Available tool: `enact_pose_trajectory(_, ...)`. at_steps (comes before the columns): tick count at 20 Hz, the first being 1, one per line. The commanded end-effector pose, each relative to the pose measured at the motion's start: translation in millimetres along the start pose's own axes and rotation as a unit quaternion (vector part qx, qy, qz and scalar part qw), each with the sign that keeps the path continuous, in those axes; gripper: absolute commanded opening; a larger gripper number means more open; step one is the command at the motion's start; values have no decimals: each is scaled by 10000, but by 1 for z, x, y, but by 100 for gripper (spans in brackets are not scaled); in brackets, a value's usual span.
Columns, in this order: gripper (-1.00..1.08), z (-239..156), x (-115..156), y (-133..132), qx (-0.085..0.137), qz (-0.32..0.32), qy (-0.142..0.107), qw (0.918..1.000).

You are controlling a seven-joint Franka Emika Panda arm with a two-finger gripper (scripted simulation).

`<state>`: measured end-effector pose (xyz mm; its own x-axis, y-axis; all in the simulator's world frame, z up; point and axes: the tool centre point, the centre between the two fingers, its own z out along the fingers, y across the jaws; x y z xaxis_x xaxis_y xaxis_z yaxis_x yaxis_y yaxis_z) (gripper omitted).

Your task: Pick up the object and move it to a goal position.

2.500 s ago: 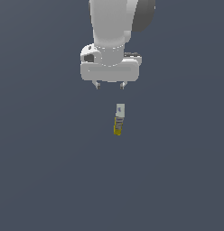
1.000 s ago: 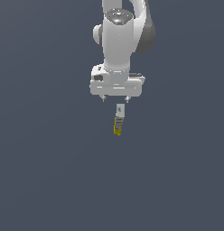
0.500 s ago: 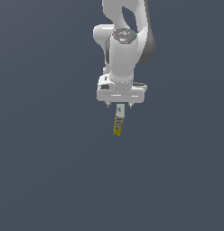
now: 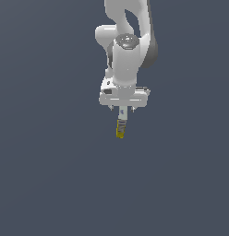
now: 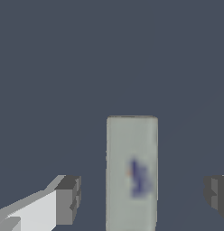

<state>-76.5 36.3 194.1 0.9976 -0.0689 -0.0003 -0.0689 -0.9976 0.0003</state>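
Observation:
The object (image 4: 120, 128) is a narrow box standing upright on the dark grey surface. Its yellow lower part shows toward the bottom of the exterior view, and its pale grey top is under the hand. My gripper (image 4: 122, 109) is open and hangs straight down over the pale top. In the wrist view the pale grey top (image 5: 132, 158) with a small blue mark lies between the two fingers (image 5: 68, 198), with a gap on each side. The gripper (image 5: 143, 196) is much wider than the object and is not touching it.
The white arm (image 4: 128, 41) rises behind the hand toward the top of the exterior view. The flat dark grey surface (image 4: 51, 175) fills the view all around.
The hand has come down and shifted toward the exterior view's right, from above the object to right over its pale top. The object has not moved. The fingers stay open.

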Motion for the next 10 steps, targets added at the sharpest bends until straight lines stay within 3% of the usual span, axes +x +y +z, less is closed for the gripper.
enact_pose_trajectory(1,100,9,-1,0,-1,0,-4,10000)
enact_pose_trajectory(10,100,41,-1,0,1,5,2,10000)
